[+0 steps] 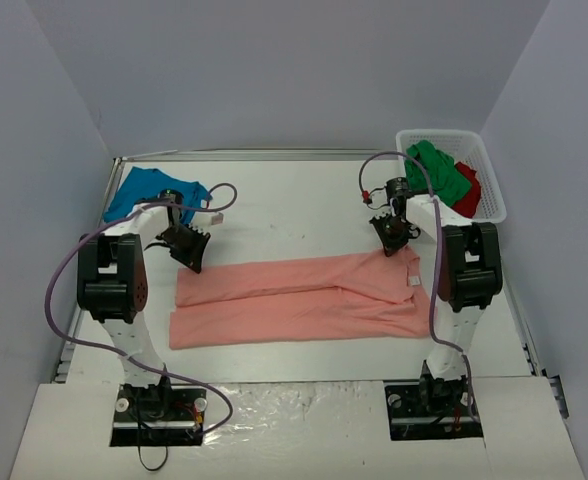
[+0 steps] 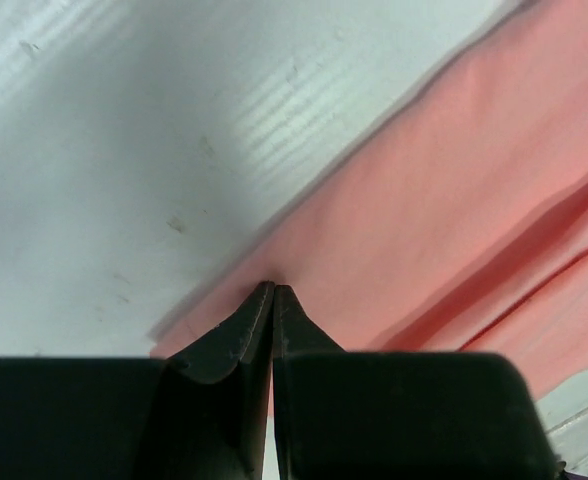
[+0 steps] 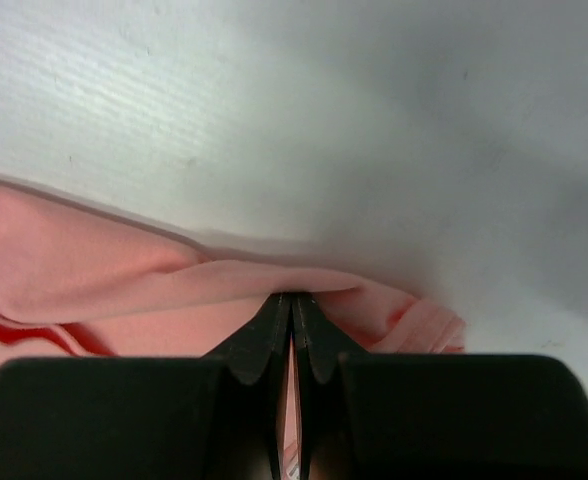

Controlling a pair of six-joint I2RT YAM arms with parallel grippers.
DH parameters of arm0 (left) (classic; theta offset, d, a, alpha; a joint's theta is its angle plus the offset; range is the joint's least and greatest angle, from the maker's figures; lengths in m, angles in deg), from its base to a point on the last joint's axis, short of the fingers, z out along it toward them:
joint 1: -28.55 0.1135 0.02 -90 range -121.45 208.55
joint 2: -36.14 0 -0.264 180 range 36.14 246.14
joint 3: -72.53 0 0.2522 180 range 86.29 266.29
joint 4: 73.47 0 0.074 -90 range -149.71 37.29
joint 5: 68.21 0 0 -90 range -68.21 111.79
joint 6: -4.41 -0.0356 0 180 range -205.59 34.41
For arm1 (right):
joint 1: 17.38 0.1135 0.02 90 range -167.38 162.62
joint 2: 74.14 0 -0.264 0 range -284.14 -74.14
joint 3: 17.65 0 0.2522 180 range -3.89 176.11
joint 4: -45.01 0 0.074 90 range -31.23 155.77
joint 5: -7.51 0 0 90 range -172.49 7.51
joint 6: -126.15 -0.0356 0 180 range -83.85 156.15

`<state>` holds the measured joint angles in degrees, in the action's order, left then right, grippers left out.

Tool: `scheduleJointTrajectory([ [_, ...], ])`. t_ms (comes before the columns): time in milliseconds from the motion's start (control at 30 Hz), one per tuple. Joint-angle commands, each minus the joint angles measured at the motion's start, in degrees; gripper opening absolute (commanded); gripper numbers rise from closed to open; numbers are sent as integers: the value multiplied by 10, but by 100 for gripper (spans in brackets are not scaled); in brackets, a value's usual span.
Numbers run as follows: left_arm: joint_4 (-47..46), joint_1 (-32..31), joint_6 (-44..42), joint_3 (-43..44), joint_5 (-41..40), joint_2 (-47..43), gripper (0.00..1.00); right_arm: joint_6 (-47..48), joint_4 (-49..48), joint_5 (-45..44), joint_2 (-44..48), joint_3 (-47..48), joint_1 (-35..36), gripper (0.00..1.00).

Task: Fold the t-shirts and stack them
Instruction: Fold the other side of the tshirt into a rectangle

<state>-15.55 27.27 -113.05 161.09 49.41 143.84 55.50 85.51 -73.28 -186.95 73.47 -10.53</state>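
Note:
A salmon-pink t-shirt (image 1: 294, 300) lies folded into a long band across the middle of the table. My left gripper (image 1: 190, 258) is at the band's far left corner, shut on the cloth's edge. In the left wrist view its tips (image 2: 274, 290) meet on the pink shirt (image 2: 454, 180). At the far right end, my right gripper (image 1: 391, 243) is also shut on the shirt. In the right wrist view a fold of the pink shirt (image 3: 74, 270) drapes over its closed tips (image 3: 292, 297). A teal-blue t-shirt (image 1: 144, 192) lies crumpled at the back left.
A white mesh basket (image 1: 492, 185) stands at the back right corner, holding a green t-shirt (image 1: 436, 170) and a red one (image 1: 468, 190). Grey walls enclose the table on three sides. Purple cables loop off both arms.

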Motion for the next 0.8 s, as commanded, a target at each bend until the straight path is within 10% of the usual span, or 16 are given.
scheduleJointTrajectory([
  [0, 29, 1, 10, 35, -6, 18, 2, 4, 39, -6, -23, 44, 4, 0],
  [767, 42, 0, 13, 49, -26, 63, 3, 9, 28, -2, -72, 50, 4, 0],
])
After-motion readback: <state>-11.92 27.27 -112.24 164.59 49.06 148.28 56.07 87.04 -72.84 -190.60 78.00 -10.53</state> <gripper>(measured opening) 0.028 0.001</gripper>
